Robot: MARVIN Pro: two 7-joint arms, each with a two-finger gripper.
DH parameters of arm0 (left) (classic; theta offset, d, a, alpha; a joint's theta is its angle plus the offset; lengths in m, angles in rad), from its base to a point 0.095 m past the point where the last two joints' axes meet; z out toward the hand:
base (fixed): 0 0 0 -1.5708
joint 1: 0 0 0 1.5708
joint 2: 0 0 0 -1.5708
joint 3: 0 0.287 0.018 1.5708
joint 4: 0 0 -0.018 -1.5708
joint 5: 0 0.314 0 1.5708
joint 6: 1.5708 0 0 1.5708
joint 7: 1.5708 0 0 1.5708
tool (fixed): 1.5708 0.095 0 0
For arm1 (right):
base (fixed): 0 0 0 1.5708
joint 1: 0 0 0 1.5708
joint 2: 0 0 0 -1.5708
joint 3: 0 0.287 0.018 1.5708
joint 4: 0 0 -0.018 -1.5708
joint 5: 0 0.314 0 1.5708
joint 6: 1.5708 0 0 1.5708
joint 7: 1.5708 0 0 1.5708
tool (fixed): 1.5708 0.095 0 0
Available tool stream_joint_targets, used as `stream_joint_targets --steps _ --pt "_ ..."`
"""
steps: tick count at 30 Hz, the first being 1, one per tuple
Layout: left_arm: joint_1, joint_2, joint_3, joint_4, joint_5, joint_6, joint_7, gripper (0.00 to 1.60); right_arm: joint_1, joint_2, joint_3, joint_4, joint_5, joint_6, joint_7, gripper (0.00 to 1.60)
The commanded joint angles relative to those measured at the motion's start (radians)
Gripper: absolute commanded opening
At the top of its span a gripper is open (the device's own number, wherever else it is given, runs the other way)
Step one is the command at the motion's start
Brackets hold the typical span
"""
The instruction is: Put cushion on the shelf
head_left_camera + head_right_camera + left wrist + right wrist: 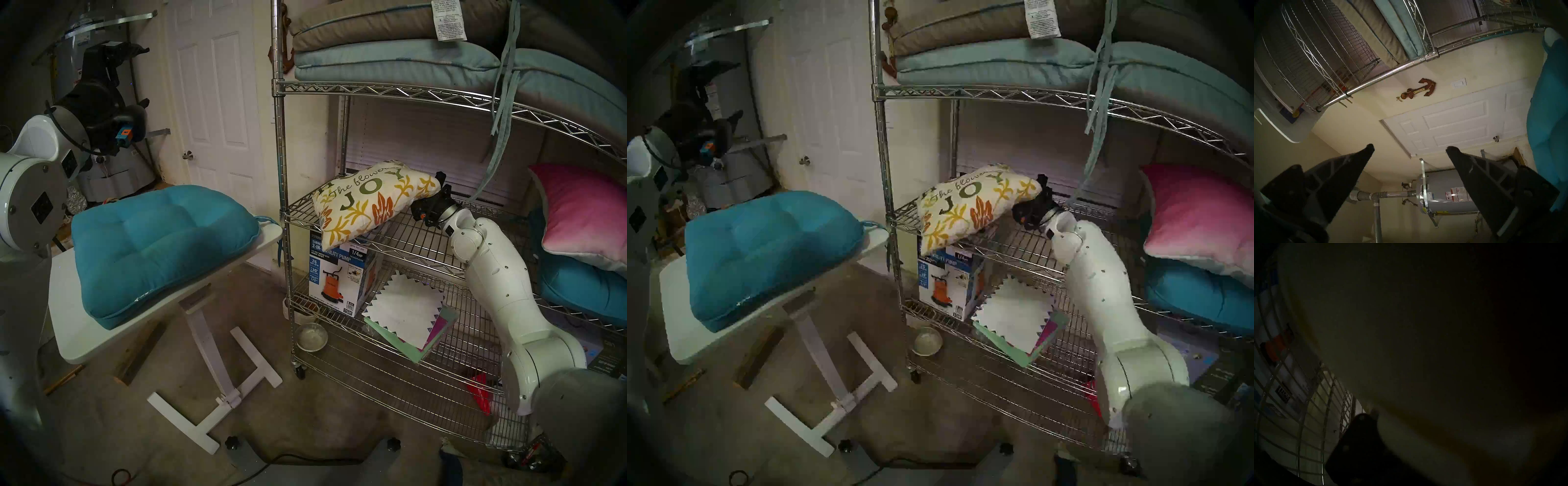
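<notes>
The cream floral cushion (369,203) (969,207) lettered "JOY" lies tilted over the middle tier of the chrome wire shelf (424,244) (1027,244). Its left corner overhangs the tier's front edge and its right corner is raised. My right gripper (436,190) (1039,191) is shut on that right corner, reaching in above the tier. In the dark right wrist view the cushion (1423,327) fills most of the picture, with the shelf's wires (1299,412) at the left. My left gripper (140,76) (1411,148) is open and empty, raised at the far left.
A teal tufted seat cushion (163,244) lies on the small white tilting table (84,339) left of the shelf. A pink pillow (583,210) fills the tier's right end. A pump box (339,275) and paper sheets (407,312) are on the tier below. Fabric ties (502,101) hang from the stacked cushions above.
</notes>
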State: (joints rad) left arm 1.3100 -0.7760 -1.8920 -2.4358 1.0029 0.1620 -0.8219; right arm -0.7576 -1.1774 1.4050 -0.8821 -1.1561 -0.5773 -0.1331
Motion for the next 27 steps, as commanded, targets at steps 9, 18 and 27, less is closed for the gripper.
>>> stream_joint_targets --steps 9,18,27 --pt "-0.009 0.002 -0.003 -0.008 -0.002 -0.003 0.005 1.6 0.171 -0.017 0.02 0.14 -0.043 0.024 -0.037 0.0" --pt "-0.01 0.002 -0.002 -0.008 -0.002 -0.003 0.005 1.6 0.238 -0.011 0.026 0.205 -0.086 0.032 -0.033 0.0" --pt "-0.01 0.002 -0.002 -0.008 -0.002 -0.003 0.005 1.6 0.281 -0.003 0.026 0.288 -0.127 0.031 -0.045 0.0"
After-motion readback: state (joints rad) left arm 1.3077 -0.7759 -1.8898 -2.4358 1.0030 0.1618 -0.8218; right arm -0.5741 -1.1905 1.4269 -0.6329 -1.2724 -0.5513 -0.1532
